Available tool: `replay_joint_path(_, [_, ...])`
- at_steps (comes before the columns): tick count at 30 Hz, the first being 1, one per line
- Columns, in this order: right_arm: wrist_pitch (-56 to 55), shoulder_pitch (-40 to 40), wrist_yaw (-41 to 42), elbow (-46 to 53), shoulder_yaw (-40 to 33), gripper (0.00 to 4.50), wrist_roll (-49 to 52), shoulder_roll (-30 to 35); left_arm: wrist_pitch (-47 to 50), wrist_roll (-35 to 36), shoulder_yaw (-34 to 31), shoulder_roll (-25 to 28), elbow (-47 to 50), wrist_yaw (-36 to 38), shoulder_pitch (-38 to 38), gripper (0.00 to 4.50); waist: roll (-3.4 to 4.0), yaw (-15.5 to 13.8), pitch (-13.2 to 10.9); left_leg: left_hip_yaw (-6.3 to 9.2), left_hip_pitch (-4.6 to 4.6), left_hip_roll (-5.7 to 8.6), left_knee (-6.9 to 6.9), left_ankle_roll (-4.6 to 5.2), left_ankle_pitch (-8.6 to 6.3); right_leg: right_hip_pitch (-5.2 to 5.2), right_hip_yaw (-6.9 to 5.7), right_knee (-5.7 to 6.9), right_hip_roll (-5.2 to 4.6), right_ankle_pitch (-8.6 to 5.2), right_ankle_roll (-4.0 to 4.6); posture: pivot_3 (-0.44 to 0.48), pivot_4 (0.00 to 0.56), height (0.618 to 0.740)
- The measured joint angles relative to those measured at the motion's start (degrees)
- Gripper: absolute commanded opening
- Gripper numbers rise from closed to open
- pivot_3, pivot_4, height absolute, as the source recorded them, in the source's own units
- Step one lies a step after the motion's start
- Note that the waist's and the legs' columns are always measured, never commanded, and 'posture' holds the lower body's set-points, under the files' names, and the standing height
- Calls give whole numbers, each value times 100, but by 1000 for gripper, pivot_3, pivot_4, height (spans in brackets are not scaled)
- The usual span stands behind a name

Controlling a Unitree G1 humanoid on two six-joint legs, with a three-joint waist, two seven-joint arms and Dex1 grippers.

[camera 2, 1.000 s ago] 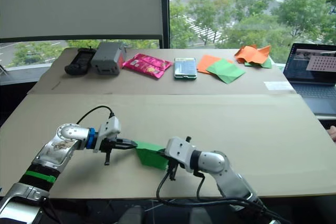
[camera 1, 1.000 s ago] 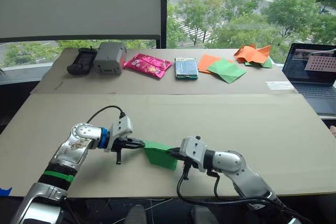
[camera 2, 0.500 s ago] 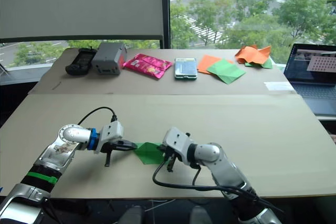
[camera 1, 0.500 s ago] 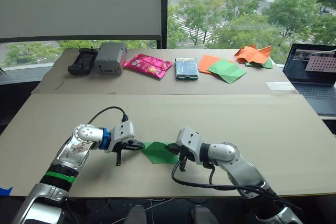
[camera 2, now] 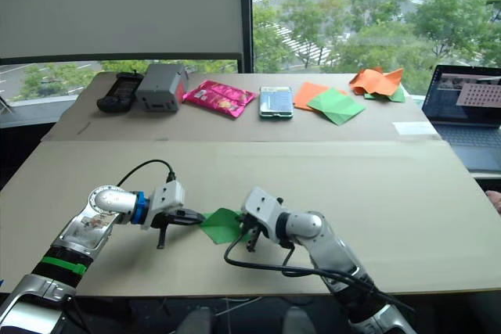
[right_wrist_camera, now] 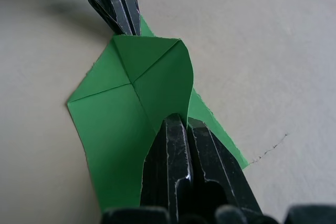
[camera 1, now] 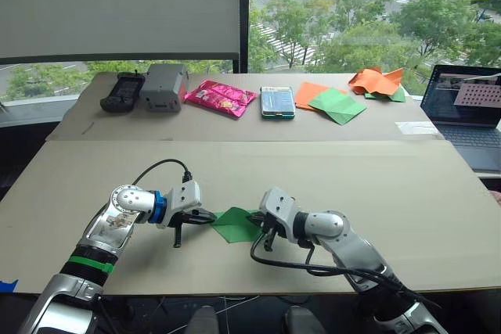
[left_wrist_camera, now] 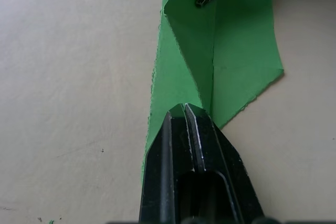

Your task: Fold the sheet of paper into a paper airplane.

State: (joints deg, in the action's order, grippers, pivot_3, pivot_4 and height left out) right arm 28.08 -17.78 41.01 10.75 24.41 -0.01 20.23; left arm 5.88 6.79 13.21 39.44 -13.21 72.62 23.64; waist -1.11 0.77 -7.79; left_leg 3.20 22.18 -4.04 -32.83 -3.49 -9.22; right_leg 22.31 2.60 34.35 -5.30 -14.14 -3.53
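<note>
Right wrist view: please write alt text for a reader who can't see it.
The right gripper, its two black fingers shut, pinches a folded flap of the sheet of paper, which lies creased on a beige table. The left gripper pinches its opposite edge.

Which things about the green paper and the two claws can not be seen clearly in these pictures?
- Sheet of paper, left wrist view: near end hidden under left claw.
- Right wrist view: right claw covers the flap edge it pinches.
- Left eye view: creases too small to read.
</note>
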Motion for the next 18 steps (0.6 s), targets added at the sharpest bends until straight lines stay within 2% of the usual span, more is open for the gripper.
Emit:
replay_joint_path(5, [20, -50, 4, -68, 34, 8, -90, -6, 214, 29, -16, 5, 61, 9, 92, 0, 0, -1, 0, 1, 3, 0, 0, 1, 0, 2, 0, 2, 1, 0, 0, 0, 150, 718])
replay_joint_path(14, [84, -48, 4, -72, 52, 8, -92, -59, 887, 459, -185, 235, 1103, 166, 164, 0, 0, 7, 0, 1, 2, 0, 0, 1, 1, 1, 0, 6, 0, 0, 0, 0, 150, 718])
replay_joint_path(18, [88, -47, -2, -72, 52, 8, -95, -64, 1019, 527, -189, 241, 1224, 153, 164, 0, 0, 8, 0, 1, 2, 0, 0, 1, 1, 2, 0, 5, 0, 0, 0, 0, 150, 718])
